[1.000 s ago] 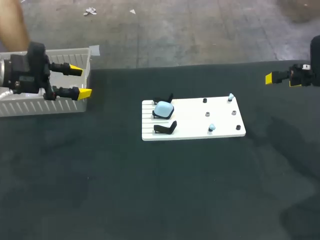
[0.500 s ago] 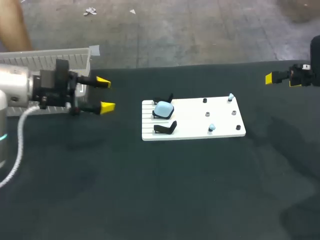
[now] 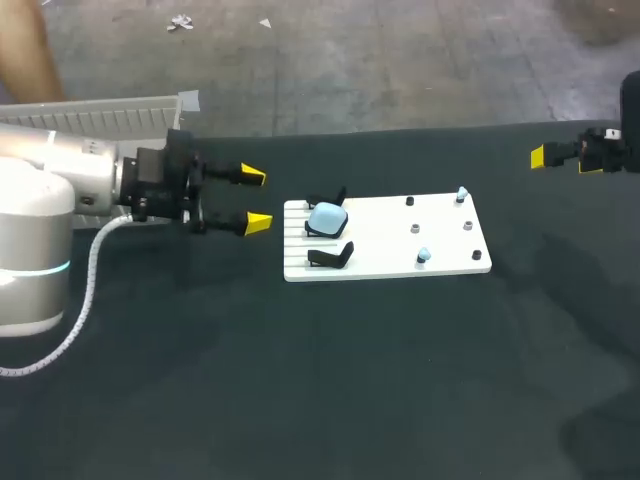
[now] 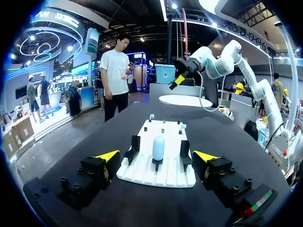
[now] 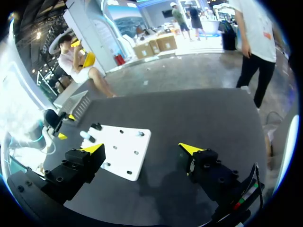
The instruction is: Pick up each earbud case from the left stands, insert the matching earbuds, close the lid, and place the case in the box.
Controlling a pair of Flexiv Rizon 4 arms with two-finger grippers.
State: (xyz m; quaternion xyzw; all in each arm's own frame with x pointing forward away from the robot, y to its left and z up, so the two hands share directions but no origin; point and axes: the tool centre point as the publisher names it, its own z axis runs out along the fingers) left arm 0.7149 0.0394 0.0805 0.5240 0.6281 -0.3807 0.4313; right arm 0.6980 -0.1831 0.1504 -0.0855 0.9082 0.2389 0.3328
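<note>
Moving from the box (image 3: 100,115) toward the earbud case (image 3: 327,217), the left fingers (image 3: 257,223) stay spread wide, empty.

furniture: 1 table (image 3: 300,400) — black matte top | light: uneven, soft shadows on its right side

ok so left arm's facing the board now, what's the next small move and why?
Probably ease the left gripper forward until its open fingers straddle the light blue earbud case, then close. The left wrist view shows the case upright on the middle stand, centred ahead of the fingers but short of them, with nothing between them.
</note>
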